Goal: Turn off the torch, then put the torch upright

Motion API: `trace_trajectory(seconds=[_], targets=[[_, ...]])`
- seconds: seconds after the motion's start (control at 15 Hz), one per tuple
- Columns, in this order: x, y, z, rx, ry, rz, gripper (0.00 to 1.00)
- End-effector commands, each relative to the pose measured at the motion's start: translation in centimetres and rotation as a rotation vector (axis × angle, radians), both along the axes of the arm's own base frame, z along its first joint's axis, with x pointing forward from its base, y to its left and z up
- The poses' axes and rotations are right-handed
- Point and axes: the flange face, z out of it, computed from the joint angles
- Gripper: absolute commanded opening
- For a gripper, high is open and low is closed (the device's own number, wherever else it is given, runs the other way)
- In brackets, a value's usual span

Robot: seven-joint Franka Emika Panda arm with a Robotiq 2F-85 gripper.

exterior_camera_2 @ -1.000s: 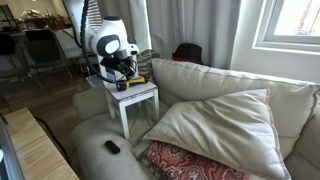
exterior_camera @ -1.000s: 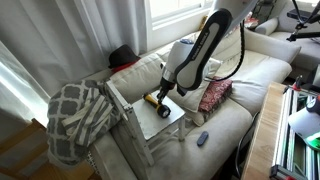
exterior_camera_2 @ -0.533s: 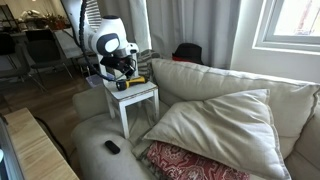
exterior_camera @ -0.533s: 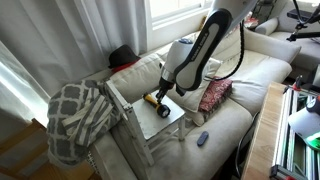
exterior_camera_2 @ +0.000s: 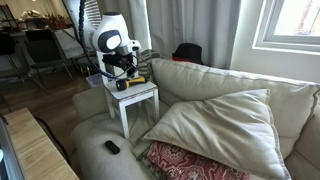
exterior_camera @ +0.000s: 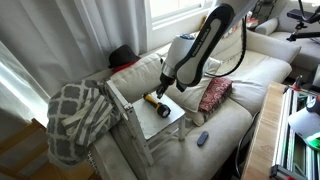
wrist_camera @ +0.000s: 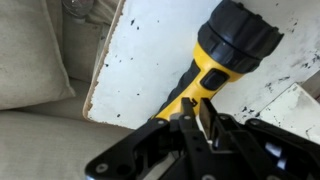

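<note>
The torch (wrist_camera: 222,55), with a yellow body and a black wider head, lies on its side on the small white chair (wrist_camera: 140,60). It also shows in both exterior views (exterior_camera: 157,103) (exterior_camera_2: 134,81). My gripper (wrist_camera: 197,120) hovers just over the handle end of the torch with its fingers pressed nearly together and nothing held between them. In both exterior views the gripper (exterior_camera: 164,88) (exterior_camera_2: 122,76) sits directly above the chair. The torch's lens is visible in the first exterior view and looks unlit.
The white chair (exterior_camera: 176,120) stands on a beige sofa (exterior_camera_2: 200,85). A dark remote (exterior_camera: 202,138) (exterior_camera_2: 112,147) lies on the seat. A red patterned cushion (exterior_camera: 214,95), a large beige cushion (exterior_camera_2: 220,120) and a checked blanket (exterior_camera: 80,115) are nearby.
The arm and gripper have lifted slightly above the torch. The torch has not moved.
</note>
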Motion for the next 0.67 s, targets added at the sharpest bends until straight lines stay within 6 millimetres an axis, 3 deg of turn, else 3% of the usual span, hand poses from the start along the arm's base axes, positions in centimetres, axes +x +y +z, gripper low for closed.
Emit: trace_trajectory(seconds=[0.0,0.47,0.6], targets=[[0.4,0.3,1.3,0.002,0.010,-0.001,0.47],[3.5,0.6,0.4,-0.010,0.077,0.004,0.99],[4.3,1.1,-0.2,-0.012,0.093,0.007,1.00]])
